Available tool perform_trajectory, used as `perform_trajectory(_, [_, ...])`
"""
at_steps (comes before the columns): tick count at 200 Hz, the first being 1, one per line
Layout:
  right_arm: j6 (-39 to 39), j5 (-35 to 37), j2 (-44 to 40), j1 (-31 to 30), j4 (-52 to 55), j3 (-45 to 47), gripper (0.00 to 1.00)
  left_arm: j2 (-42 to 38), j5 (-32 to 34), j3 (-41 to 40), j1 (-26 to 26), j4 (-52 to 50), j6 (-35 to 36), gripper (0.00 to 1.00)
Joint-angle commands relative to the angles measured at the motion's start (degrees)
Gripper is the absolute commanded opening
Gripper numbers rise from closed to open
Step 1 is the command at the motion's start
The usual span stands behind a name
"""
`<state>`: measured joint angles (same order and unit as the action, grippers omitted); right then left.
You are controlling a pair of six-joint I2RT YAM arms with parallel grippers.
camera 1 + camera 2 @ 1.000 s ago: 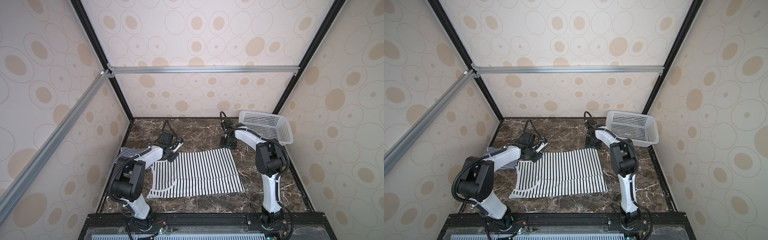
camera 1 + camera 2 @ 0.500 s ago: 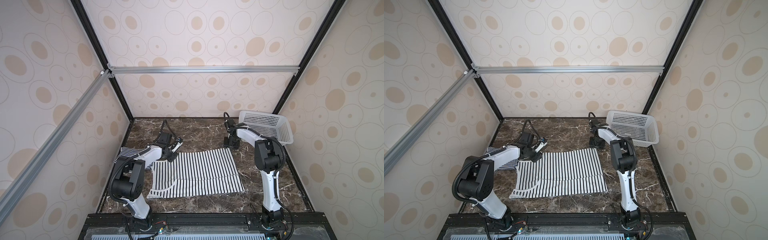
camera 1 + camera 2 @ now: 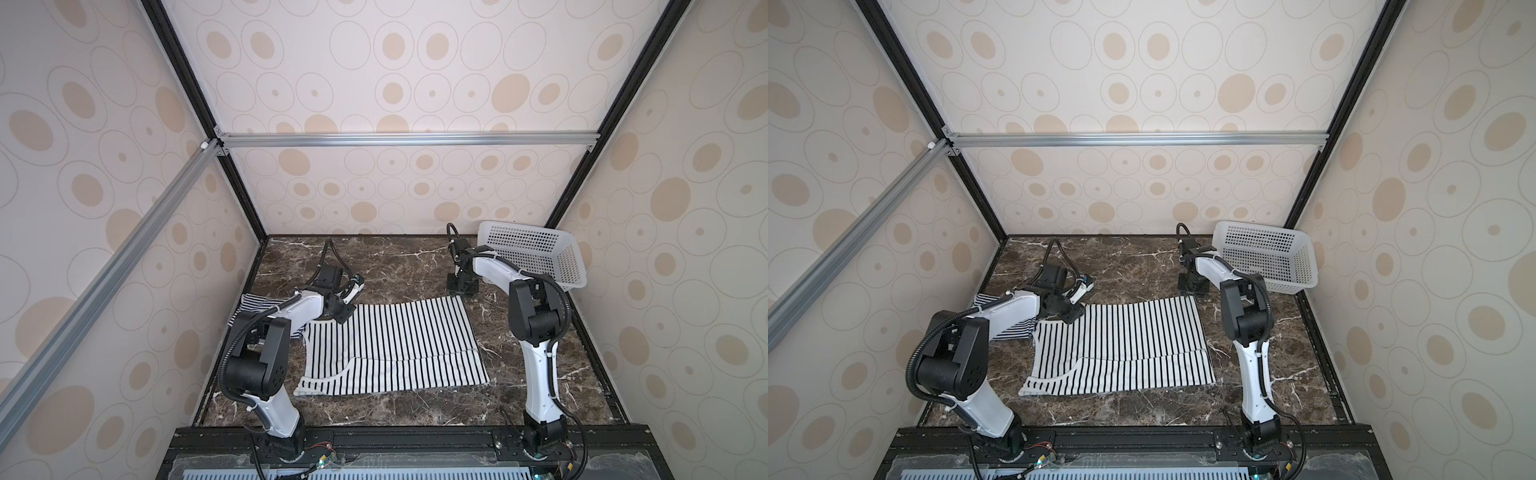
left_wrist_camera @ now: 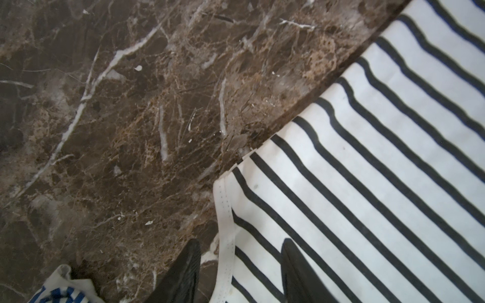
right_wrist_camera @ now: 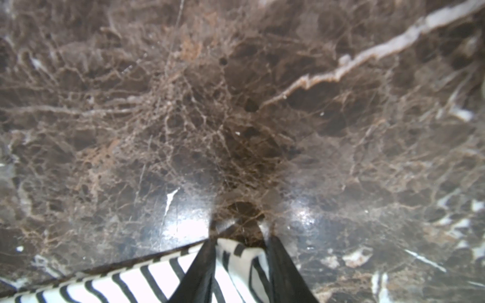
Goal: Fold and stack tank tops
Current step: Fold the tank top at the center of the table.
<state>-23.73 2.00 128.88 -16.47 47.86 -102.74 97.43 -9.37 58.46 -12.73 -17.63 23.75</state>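
The left tool has its fingers apart. They straddle the white hemmed edge of the wide-striped tank top, one finger over the bare brown marble surface and the other over the cloth. Just beside the tool, on the marble side, is a bunched bit of the narrow-striped tank top. In a top view that top lies partly under the left arm, right beside the wide-striped one.

The right tool is down at a far corner of the wide-striped tank top. The cloth puckers up between its fingers and touches both, but whether they pinch it tight cannot be told. From both tools the top spreads flat back toward the arm bases. Near the right tool, on its outer side, a white perforated basket sits tilted.
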Motion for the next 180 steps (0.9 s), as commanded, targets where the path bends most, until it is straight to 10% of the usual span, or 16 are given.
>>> perform_trajectory(1, [1.35, 0.84, 0.59, 0.2, 0.95, -1.02, 0.3, 0.71, -0.65, 1.3, 0.43, -0.04, -0.7, 0.5])
perform_trajectory(83, [3.06, 1.01, -2.9, 0.21, -0.49, 2.83, 0.0, 4.17, -3.87, 5.14, 0.43, -1.22, -2.21, 0.49])
perform_trajectory(180, [1.15, -1.23, -8.49, 0.17, -1.46, 6.63, 0.0, 8.9, -6.7, 10.31, 0.6, -2.41, -3.1, 0.48])
